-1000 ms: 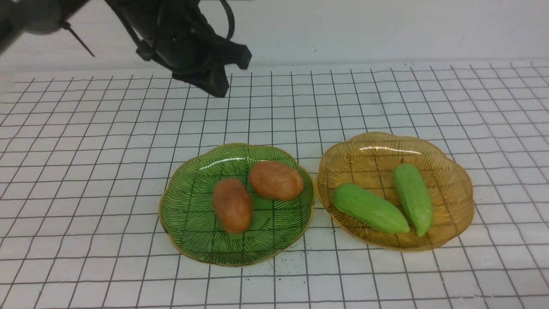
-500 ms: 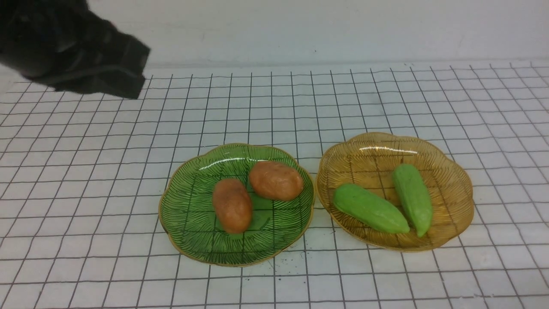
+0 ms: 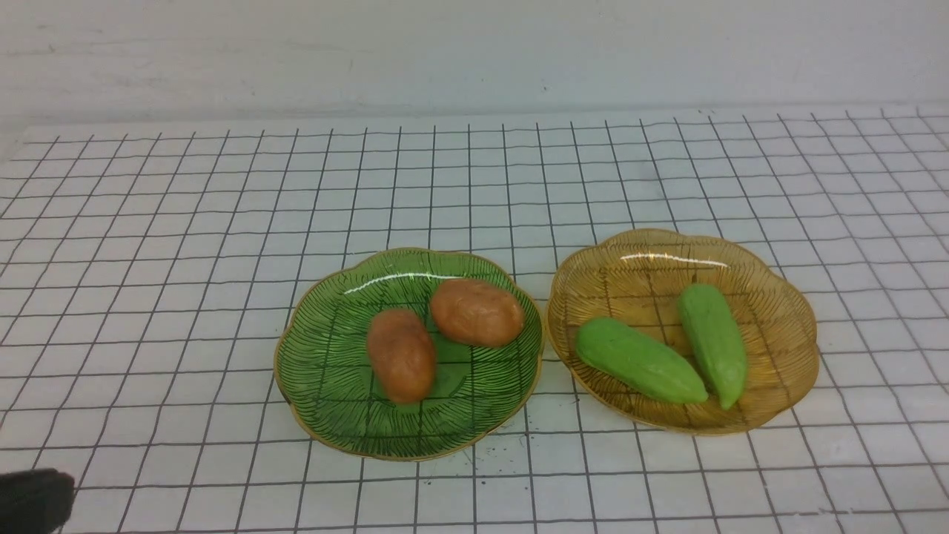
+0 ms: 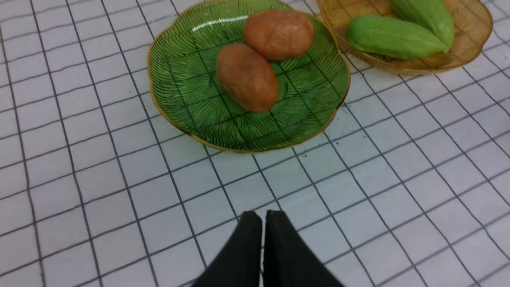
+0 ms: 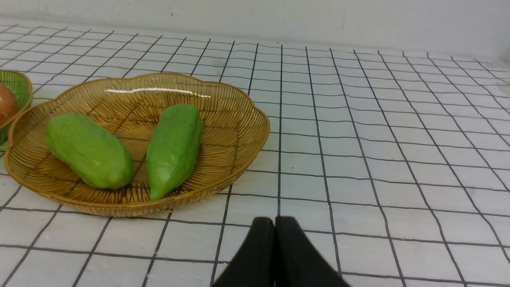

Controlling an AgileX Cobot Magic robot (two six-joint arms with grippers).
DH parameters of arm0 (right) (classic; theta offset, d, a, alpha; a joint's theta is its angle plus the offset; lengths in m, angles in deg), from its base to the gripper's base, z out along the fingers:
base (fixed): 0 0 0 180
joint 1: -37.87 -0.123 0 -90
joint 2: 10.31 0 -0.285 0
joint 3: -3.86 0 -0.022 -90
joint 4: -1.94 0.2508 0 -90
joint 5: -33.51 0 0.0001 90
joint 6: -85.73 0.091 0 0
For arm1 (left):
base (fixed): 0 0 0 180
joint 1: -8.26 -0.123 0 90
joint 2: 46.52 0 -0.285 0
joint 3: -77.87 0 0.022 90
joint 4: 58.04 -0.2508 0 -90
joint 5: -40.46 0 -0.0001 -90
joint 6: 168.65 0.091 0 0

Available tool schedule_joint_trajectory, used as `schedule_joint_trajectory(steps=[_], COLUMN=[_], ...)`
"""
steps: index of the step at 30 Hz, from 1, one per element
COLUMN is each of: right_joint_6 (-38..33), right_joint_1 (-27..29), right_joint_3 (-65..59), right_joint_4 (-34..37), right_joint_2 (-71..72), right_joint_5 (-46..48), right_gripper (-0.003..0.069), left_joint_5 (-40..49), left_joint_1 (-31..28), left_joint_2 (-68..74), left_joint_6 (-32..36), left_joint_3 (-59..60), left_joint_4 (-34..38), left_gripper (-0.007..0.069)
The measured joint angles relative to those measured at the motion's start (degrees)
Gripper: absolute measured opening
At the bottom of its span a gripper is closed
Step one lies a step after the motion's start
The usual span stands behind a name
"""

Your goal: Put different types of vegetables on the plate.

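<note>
Two orange-brown potatoes (image 3: 401,354) (image 3: 477,312) lie on the green plate (image 3: 326,371). Two light green gourds (image 3: 639,360) (image 3: 714,342) lie on the amber plate (image 3: 778,311) to its right. In the left wrist view my left gripper (image 4: 263,217) is shut and empty, above the gridded cloth on the near side of the green plate (image 4: 179,79). In the right wrist view my right gripper (image 5: 274,223) is shut and empty, on the near side of the amber plate (image 5: 239,131). Only a dark bit of the left arm (image 3: 33,500) shows at the front view's bottom left corner.
A white cloth with a black grid (image 3: 148,259) covers the table. A pale wall (image 3: 474,52) runs along the far edge. Small dark specks (image 3: 511,445) lie on the cloth in front of the green plate.
The left arm has swung from the far middle of the table to the left and back toward me, leaving the front view but for a bit at the bottom left corner. The vegetables have not moved.
</note>
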Motion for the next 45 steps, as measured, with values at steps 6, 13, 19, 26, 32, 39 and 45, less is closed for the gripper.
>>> schedule_joint_trajectory(steps=[6,13,19,26,32,39,45], right_joint_6=[0.0,0.0,0.0,0.0,0.0,0.0,0.0], right_joint_1=[0.0,0.0,0.0,0.0,0.0,0.0,0.0], right_joint_3=[0.0,0.0,0.0,0.0,0.0,0.0,0.0], right_joint_4=[0.0,0.0,0.0,0.0,0.1,0.1,0.2], right_joint_2=[0.0,0.0,0.0,0.0,0.0,0.0,0.0], right_joint_5=[0.0,0.0,0.0,0.0,0.0,0.0,0.1], right_gripper=[-0.0015,-0.0015,-0.0015,-0.0015,-0.0015,-0.0015,-0.0015], left_joint_5=[-18.8,-29.0,-28.7,-28.5,-30.0,-30.6,-31.2], left_joint_1=[0.0,0.0,0.0,0.0,-1.5,-10.5,-13.0], left_joint_2=[-9.7,-12.1,-12.1,-12.1,-16.5,-23.6,-23.6], left_joint_6=[0.0,0.0,0.0,0.0,0.0,0.0,0.0], left_joint_3=[15.0,22.6,23.8,23.8,27.9,36.8,40.5], left_joint_4=[0.1,0.2,0.2,0.2,-2.0,-4.9,-6.7], left_gripper=[-0.0008,-0.0008,-0.0008,-0.0008,-0.0008,-0.0008,-0.0008])
